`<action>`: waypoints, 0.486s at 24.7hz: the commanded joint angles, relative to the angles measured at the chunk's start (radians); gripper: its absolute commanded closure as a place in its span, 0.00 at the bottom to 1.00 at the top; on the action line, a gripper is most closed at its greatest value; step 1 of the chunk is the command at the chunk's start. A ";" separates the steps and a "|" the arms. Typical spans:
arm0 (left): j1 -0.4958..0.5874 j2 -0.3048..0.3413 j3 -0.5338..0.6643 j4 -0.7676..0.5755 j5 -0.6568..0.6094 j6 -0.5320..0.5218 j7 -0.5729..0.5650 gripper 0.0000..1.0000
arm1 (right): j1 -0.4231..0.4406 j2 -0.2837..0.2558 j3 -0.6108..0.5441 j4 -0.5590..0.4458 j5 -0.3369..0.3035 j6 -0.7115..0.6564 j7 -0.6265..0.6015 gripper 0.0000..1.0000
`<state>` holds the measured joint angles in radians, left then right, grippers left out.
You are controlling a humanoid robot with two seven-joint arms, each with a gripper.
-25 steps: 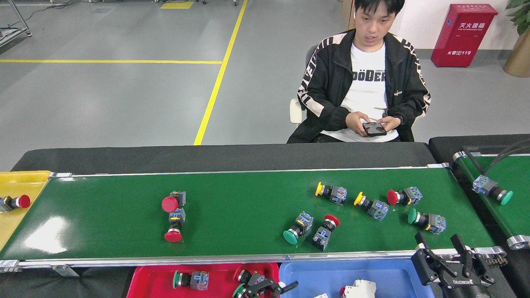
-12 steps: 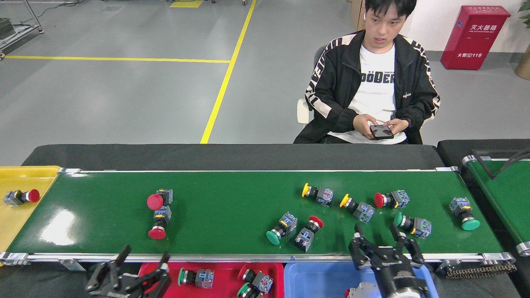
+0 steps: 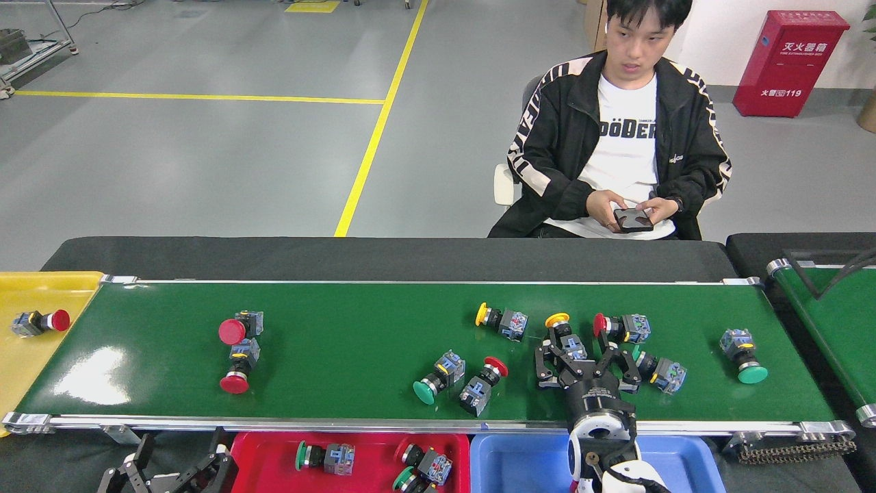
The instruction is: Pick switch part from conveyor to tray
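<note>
The conveyor (image 3: 356, 342) is a long glossy green belt with silver rails, carrying several switch parts. My right gripper (image 3: 584, 357) reaches over the front rail and stands open on the belt. A yellow-capped switch part (image 3: 562, 333) lies between its fingers, cap pointing away. A red-capped part (image 3: 621, 327) and a green-capped part (image 3: 658, 373) lie just to its right. My left gripper (image 3: 179, 457) is open below the belt's front edge, beside the red tray (image 3: 373, 452), holding nothing.
The red tray holds two green-capped parts (image 3: 325, 457). A blue tray (image 3: 520, 460) sits under my right arm. A yellow tray (image 3: 34, 356) at the belt's left end holds a red-capped part (image 3: 41, 322). A person (image 3: 619, 137) sits behind the belt. A second green belt (image 3: 831, 308) is at right.
The parts have drifted left on the belt. My right gripper has moved forward from the front rail onto the belt, around the yellow-capped part. My left gripper has sunk lower at the bottom left.
</note>
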<state>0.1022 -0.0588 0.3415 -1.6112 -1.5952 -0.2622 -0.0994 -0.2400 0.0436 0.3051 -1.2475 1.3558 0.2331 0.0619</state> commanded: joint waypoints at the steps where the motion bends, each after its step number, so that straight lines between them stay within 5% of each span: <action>1: -0.064 0.019 0.001 0.050 -0.020 0.006 0.009 0.00 | -0.012 -0.007 0.000 -0.013 -0.001 -0.061 -0.011 0.89; 9: -0.286 0.134 -0.007 0.352 -0.025 0.009 0.018 0.00 | 0.054 -0.045 -0.003 -0.147 -0.067 -0.202 0.004 0.93; 12: -0.360 0.223 -0.073 0.490 -0.019 0.003 0.021 0.17 | 0.093 -0.067 -0.003 -0.199 -0.103 -0.236 0.021 0.93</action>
<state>-0.2300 0.1331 0.2849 -1.1503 -1.6169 -0.2558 -0.0903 -0.1453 -0.0188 0.3054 -1.4151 1.2652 0.0287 0.0773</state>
